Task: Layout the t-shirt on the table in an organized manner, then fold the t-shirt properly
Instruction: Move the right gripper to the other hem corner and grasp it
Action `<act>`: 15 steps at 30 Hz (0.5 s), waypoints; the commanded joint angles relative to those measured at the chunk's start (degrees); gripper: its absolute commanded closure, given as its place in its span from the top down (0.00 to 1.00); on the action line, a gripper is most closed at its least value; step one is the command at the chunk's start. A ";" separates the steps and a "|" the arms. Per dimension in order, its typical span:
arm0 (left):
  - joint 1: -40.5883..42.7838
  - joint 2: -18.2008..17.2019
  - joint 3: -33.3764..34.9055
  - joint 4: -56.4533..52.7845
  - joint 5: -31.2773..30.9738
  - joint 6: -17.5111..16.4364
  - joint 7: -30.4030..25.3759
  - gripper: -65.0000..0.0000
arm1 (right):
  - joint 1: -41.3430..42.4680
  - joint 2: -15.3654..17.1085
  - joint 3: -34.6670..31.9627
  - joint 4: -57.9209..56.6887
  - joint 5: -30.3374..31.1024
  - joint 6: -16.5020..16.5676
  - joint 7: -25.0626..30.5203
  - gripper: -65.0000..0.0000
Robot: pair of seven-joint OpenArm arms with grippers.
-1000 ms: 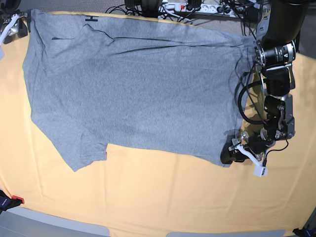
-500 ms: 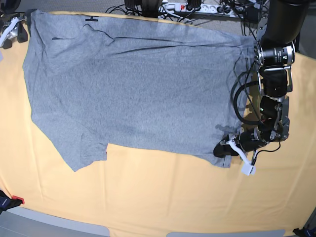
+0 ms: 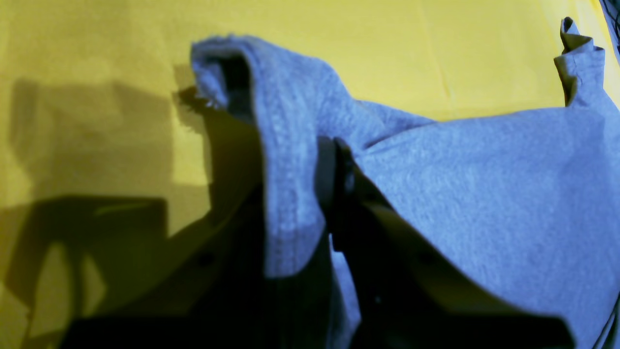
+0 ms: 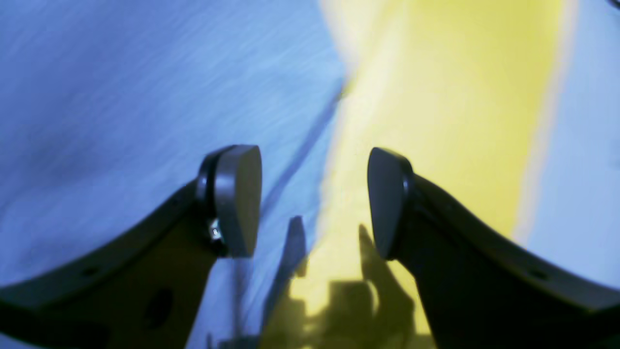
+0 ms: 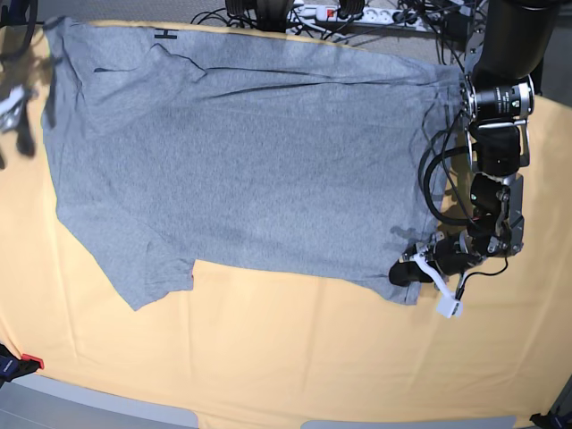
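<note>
We see the grey t-shirt [image 5: 241, 161] spread flat on the table [image 5: 295, 357], which is covered with a pale yellow-orange cloth; the shirt fills the upper and middle part of the base view, with one sleeve reaching to the lower left and the hem running down the right side. At the lower right corner of the shirt, the left gripper [image 5: 407, 273] is closed on the fabric. In the left wrist view we see a fold of the t-shirt [image 3: 286, 194] pinched between its dark fingers [image 3: 346, 194] and lifted a little above the cloth. The right gripper [image 4: 315, 198] stands with its jaws wide apart and holds nothing; below it we see the edge of the shirt on the left and the yellow cloth on the right. In the base view this gripper [image 5: 13, 121] is only a blurred shape at the upper left edge, beside the shirt.
</note>
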 commanded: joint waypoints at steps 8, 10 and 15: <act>-1.73 -0.61 -0.15 0.76 -0.44 0.55 -0.22 0.00 | 16.11 1.36 -7.80 -11.37 0.22 -1.90 1.70 0.55; -1.73 -0.61 -0.15 0.76 -0.44 0.52 -0.24 0.00 | 20.90 1.36 -11.02 -17.88 0.22 -1.81 1.73 0.55; -1.44 -0.61 -0.15 0.76 0.00 0.52 -0.22 0.00 | 33.77 1.33 -16.94 -38.40 0.22 0.79 1.75 0.55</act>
